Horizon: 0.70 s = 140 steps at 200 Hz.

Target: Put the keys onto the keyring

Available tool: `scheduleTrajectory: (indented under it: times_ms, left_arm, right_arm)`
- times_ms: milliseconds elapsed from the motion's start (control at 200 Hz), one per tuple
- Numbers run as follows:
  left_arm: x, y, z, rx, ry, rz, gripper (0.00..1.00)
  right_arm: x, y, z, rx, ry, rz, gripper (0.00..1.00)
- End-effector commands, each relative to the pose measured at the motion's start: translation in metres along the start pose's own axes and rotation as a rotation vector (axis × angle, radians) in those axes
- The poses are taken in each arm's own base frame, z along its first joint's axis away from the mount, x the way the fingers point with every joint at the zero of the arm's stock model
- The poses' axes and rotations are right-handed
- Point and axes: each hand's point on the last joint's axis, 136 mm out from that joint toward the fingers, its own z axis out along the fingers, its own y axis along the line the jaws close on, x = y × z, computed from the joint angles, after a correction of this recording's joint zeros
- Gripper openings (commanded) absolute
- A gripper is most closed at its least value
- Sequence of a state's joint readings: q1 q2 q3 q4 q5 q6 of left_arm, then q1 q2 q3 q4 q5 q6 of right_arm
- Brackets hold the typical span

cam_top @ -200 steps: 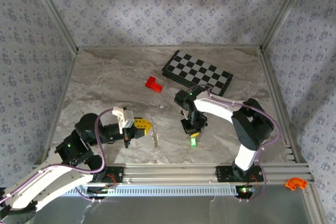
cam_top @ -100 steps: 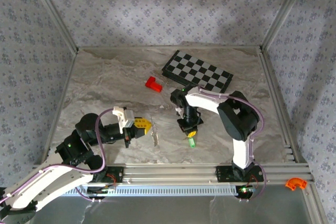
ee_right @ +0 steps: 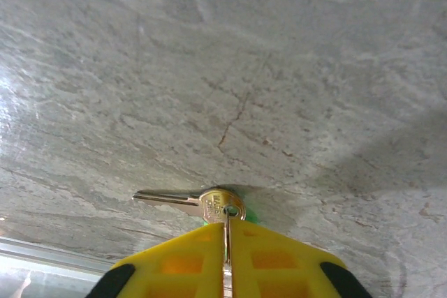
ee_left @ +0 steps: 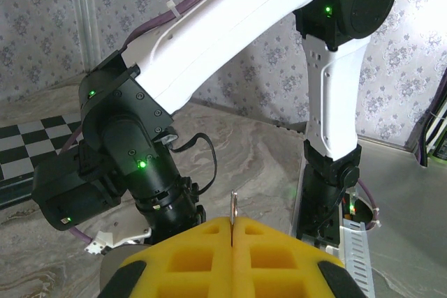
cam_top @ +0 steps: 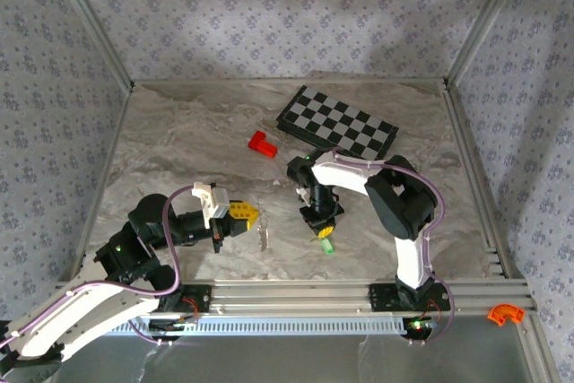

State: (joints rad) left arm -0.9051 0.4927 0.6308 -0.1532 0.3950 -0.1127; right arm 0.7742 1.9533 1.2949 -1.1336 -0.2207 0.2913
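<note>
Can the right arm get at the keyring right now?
Probably yes. The keyring hangs from the left gripper, close beside the right gripper, with bare table between them, though it grips a key.

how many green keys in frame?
1: the green key, at the right claw's tip near the table's front edge. More may be hidden under the arms.

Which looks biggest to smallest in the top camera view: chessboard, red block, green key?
1. chessboard, by far the largest
2. red block
3. green key, smallest, though only its green part is easy to make out there
</note>
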Motion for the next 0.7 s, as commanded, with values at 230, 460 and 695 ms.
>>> scheduleTrajectory:
  times_ms: [230, 460, 695]
  left_arm:
    - [-0.018, -0.004, -0.003, 0.01, -0.067, 0.04, 0.0]
    - [-0.022, -0.006, -0.005, 0.014, -0.076, 0.045, 0.0]
    - [-0.023, -0.007, -0.005, 0.023, -0.077, 0.041, 0.0]
  right_arm:
    - [-0.008, 0.005, -0.031, 0.01, -0.148, 0.016, 0.27]
    - [-0.003, 0.01, -0.049, -0.028, -0.305, 0.111, 0.37]
    - [0.005, 0.011, -0.047, -0.136, -0.533, 0.301, 0.43]
